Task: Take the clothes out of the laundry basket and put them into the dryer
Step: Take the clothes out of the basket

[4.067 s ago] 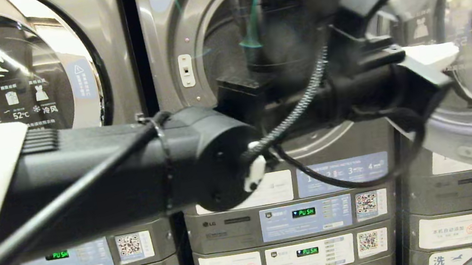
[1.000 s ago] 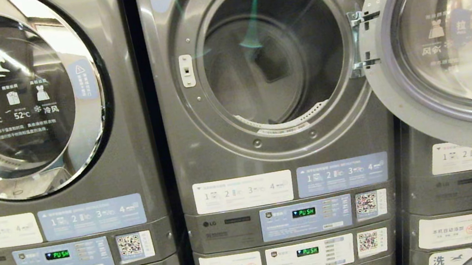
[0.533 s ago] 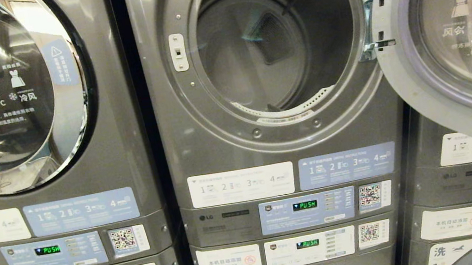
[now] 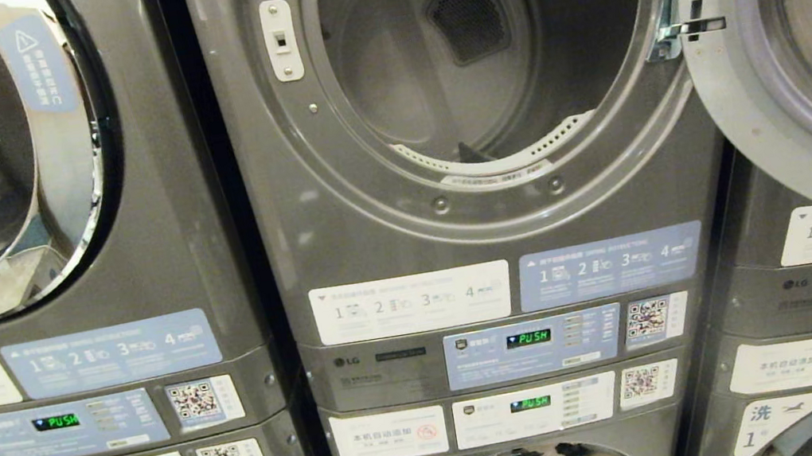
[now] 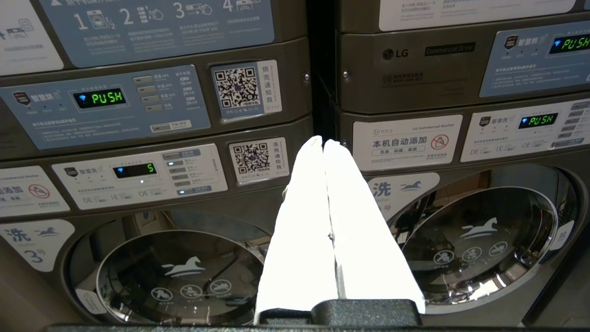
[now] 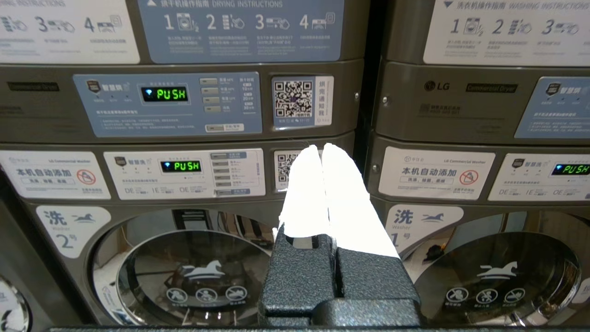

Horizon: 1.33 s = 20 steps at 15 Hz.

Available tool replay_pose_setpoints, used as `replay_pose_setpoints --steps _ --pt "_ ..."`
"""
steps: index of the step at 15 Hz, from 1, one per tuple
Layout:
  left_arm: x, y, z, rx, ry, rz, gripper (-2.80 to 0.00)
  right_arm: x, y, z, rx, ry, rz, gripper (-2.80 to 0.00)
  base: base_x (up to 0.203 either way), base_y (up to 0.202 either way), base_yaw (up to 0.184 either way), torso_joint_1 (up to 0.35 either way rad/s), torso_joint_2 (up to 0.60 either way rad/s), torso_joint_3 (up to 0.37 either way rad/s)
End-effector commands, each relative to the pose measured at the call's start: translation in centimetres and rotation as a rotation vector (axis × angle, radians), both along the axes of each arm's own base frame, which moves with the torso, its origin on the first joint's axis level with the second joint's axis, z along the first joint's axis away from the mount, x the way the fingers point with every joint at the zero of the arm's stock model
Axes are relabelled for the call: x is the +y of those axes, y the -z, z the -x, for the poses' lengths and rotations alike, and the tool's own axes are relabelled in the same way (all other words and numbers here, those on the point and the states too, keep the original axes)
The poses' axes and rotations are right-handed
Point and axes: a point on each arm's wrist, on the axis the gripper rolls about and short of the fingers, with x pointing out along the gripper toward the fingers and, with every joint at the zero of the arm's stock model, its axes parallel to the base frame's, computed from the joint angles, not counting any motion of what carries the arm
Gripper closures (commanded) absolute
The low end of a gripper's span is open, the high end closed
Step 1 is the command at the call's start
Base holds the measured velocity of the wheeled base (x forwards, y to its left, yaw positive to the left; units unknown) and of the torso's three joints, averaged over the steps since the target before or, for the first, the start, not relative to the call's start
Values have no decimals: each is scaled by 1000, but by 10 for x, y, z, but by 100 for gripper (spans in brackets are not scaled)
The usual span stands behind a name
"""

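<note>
We see the neighbouring dryer [image 4: 0,152] on the left with its door shut, then the dryer [image 4: 478,64] in the middle, above the washer label reading 2, its drum gaping and bare as far as we can look in. Its door [image 4: 789,42] hangs swung out to the right. No laundry basket and no clothes show in any view, so we judge the door-opening part done and the loading not begun: basket still to find, clothes still to grab and put in.

The left gripper [image 5: 322,143] is pressed closed on nothing, pointed at the control panels between two stacks. The right gripper [image 6: 321,148] is likewise closed and empty, facing the panels just by the washer [image 6: 203,272] marked 2.

Against four seconds ago, the arm that filled the head view before the drum is gone. Over the last second the whole head picture slides: the dryers sit higher and larger, so the camera has tilted down, not the machines.
</note>
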Motion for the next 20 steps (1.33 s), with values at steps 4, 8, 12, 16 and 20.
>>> replay_pose_setpoints --steps 4,8,12,16,20 --pt "0 0 0 0 -3 6 0 0 0 0 -1 -1 0 0 0 0 0 3 5 -200" --pt "0 0 0 0 -8 15 0 0 0 0 -1 -1 0 0 0 0 0 3 3 -199" --pt "0 0 0 0 -6 12 0 0 0 0 -1 -1 0 0 0 0 0 6 6 -69" --pt "0 0 0 0 -6 14 0 0 0 0 -1 -1 2 0 0 0 0 -30 71 29" --pt "0 0 0 0 -8 15 0 0 0 0 -1 1 3 0 0 0 0 -48 106 51"
